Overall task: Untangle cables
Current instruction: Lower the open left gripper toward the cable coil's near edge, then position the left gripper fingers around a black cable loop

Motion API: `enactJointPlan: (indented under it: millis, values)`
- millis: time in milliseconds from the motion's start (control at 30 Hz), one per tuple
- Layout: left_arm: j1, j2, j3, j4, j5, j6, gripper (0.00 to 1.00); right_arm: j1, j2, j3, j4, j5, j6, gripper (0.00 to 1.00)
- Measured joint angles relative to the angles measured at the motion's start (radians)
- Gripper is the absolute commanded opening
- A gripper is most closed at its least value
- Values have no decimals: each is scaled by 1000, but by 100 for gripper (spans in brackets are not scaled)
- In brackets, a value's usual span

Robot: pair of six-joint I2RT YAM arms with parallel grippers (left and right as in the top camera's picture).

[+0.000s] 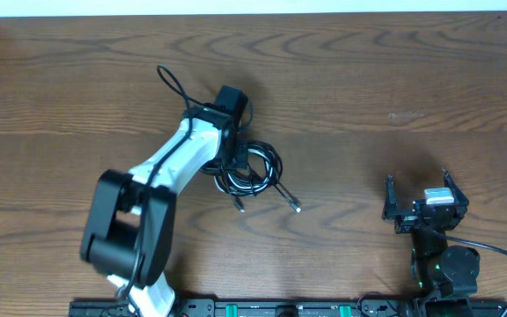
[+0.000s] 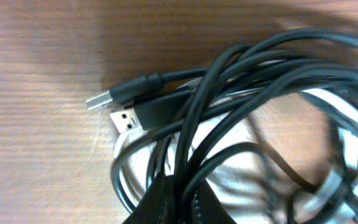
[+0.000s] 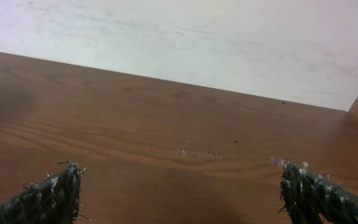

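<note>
Directly under the left pincer, heaped on the desk in one loose coil: the cables. Roughly round as a heap, so no clear long axis; drawn out a little down and to the right of the left pincer in the overhead view, into two loose tails. Tipped with plug ends, two in all, each aimed lower right, away from the left pincer. Up close in the left wrist view: two flat USB plugs side by side, both pointing left, just ahead of the left pincer. Left pincer itself: closed tight on black strands at the coil's edge. Thrown out beyond the left pincer, up and to the left: one thin black loop. Counted in the tangle: several black strands, exact number impossible to tell, plus one white cord. Far to the right of the left pincer, well apart from the coil: the right pincer, spread wide, holding nothing, only bare wood between its fingers. Covering part of the coil from above: the left arm.
</note>
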Motion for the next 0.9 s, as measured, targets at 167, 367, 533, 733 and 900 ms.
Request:
enactJointPlan:
  millis: [167,367,533,733,900]
  values:
    - [0,-159,0,-9,7,20,55,0,0,0,0,0,0,99]
    - [0,-300,0,-41,11,-47,60,0,0,0,0,0,0,99]
    - [-21,-309,0,-149,14,-130,60,0,0,0,0,0,0,99]
    - [-100,-304,-44,-174,15,-212,60,0,0,0,0,0,0,99]
    - [-179,-300,-119,-93,15,-293,59,0,0,0,0,0,0,99]
